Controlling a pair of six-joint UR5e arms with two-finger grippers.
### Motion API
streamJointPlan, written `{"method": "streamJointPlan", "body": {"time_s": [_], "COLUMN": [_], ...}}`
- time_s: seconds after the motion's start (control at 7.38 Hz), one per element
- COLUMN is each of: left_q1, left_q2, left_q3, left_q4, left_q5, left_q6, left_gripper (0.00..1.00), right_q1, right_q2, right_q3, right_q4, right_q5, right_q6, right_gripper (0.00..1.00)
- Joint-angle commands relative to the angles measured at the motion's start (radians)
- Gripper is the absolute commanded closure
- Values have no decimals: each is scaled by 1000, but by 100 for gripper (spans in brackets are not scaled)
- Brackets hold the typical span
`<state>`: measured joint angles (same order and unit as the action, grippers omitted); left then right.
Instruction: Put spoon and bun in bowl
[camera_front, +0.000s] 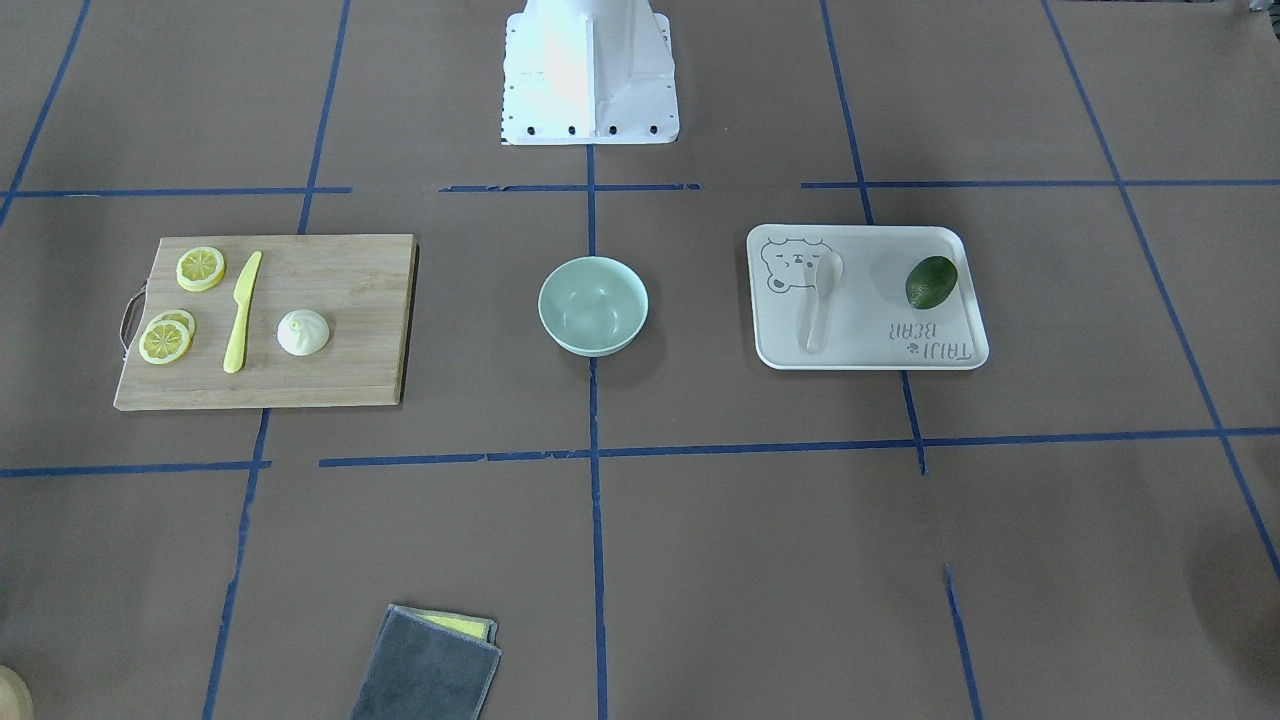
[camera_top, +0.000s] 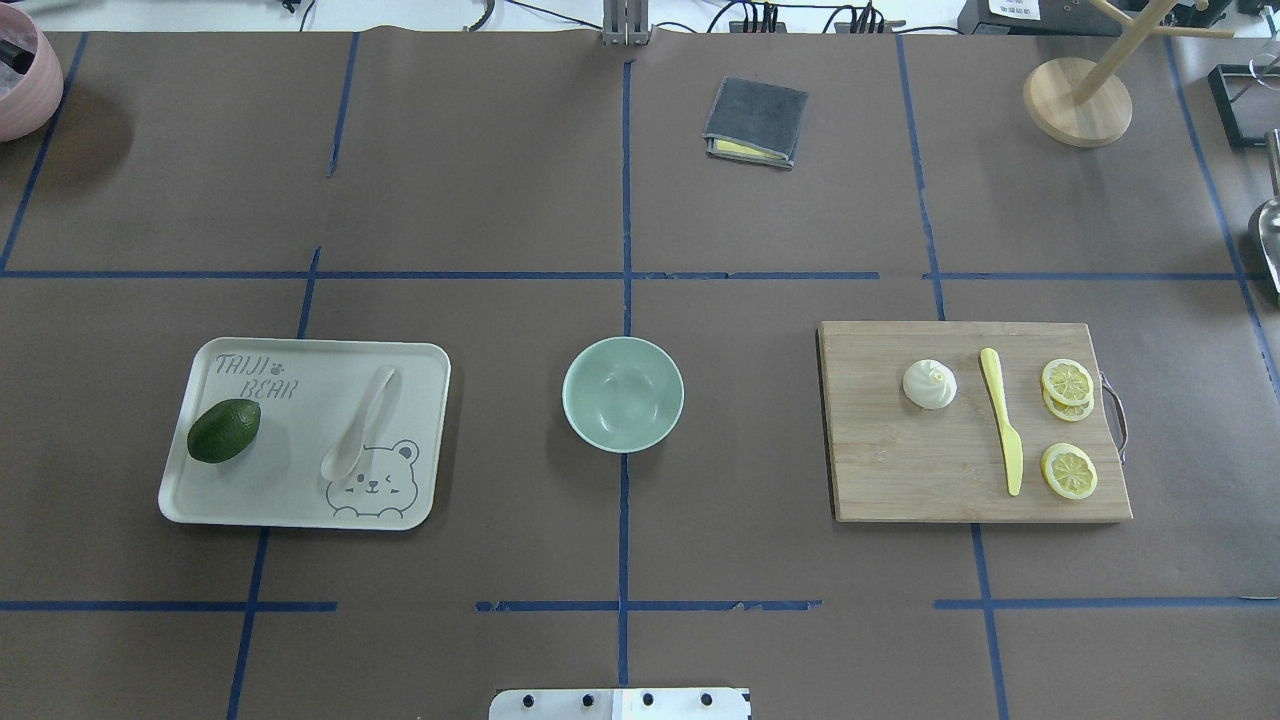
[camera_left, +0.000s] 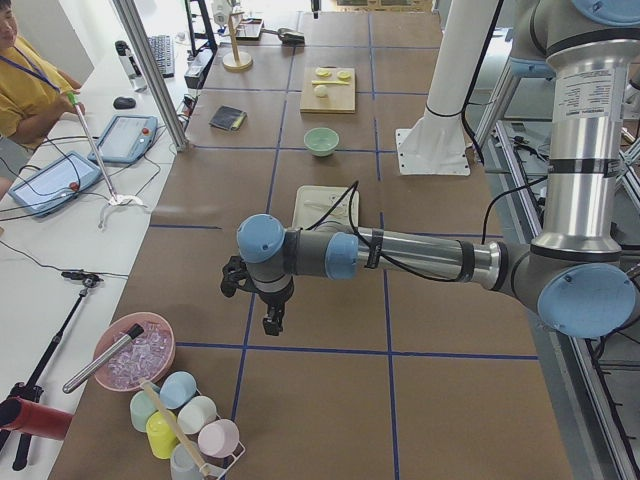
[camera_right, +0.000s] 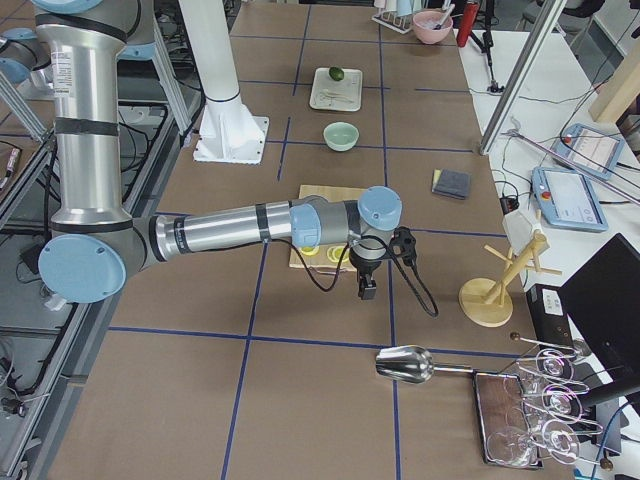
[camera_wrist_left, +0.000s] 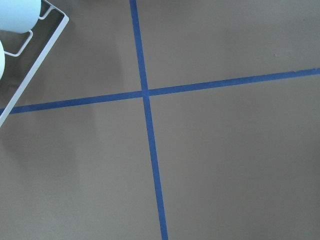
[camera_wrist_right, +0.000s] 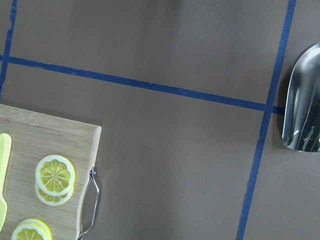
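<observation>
The mint-green bowl stands empty at the table's middle. The pale spoon lies on the bear-printed tray to the bowl's left in the overhead view. The white pleated bun sits on the wooden cutting board to the bowl's right. My left gripper hangs over bare table beyond the tray, far from the spoon. My right gripper hangs just past the board's outer end. Both show only in the side views, so I cannot tell whether they are open or shut.
A green avocado lies on the tray. A yellow knife and lemon slices lie on the board. A grey cloth and a wooden stand are at the far side. A metal scoop lies near the right gripper.
</observation>
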<state>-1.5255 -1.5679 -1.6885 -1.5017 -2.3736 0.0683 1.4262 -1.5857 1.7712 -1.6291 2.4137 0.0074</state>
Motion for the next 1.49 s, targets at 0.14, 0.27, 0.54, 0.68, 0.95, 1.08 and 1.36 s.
{"method": "streamJointPlan", "body": {"time_s": [0.14,0.27,0.54,0.68,0.95,1.08,1.36], "left_q1": [-5,-7,-5,-5,30,115,348], "left_q2": [17,19,25,63,68,68,31], "left_q3": [-36,-49,-8,-19,-28,-23,-72], "left_q4": [-15,-22,-110,-127,-317,-380,-486], "left_q5": [2,-1,11,2,-5,-51,-73], "left_q6": [40,39,36,41,41,18,-234], "left_gripper": [0,0,0,0,0,0,0], "right_q1": [-1,-1,-1,-1,-1,-1,-1], "right_q2": [0,1,3,3,3,1,1], "right_q3": [4,4,2,2,4,4,4], "right_q4": [0,0,-2,0,0,-2,0], "right_q5": [1,1,8,8,8,8,8], "right_q6": [0,0,2,2,2,2,2], "right_gripper": [0,0,0,0,0,0,0]}}
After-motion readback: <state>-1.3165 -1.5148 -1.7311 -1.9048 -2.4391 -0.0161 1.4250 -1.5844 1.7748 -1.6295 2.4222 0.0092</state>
